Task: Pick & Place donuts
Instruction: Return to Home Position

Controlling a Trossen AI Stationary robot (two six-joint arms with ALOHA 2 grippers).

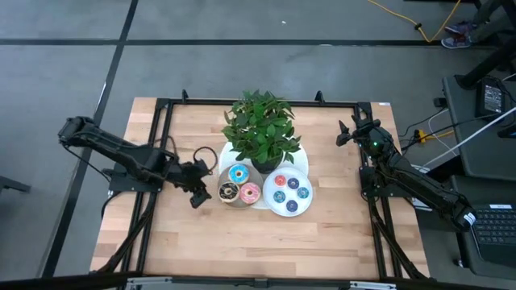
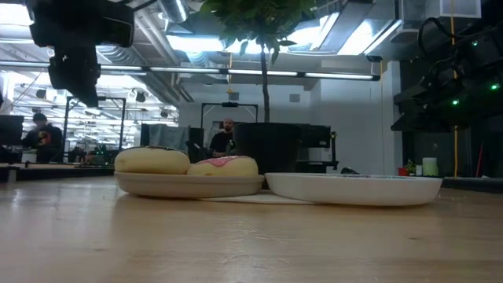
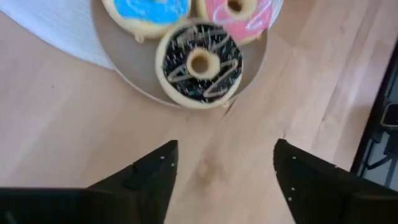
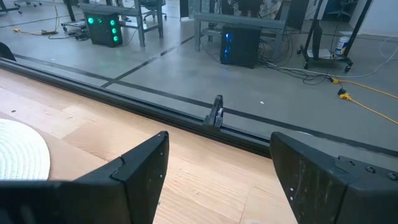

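Three donuts lie on a grey plate (image 1: 219, 182) at the table's middle: a blue one (image 1: 238, 174), a chocolate one (image 3: 199, 62) and a pink one (image 1: 250, 193). Just right of it, a white plate (image 1: 288, 211) holds several mini donuts (image 1: 290, 192). My left gripper (image 3: 227, 146) hangs open above the bare wood just left of the grey plate, nearest the chocolate donut, and its fingers are empty. My right gripper (image 1: 345, 133) waits open near the table's far right corner, also empty (image 4: 217, 140).
A potted plant (image 1: 262, 133) stands behind both plates on a white round mat (image 3: 50, 25). A black frame (image 1: 161, 145) runs along the table's edges. Bare wood stretches along the near side (image 1: 258, 242). People show in the room beyond the table.
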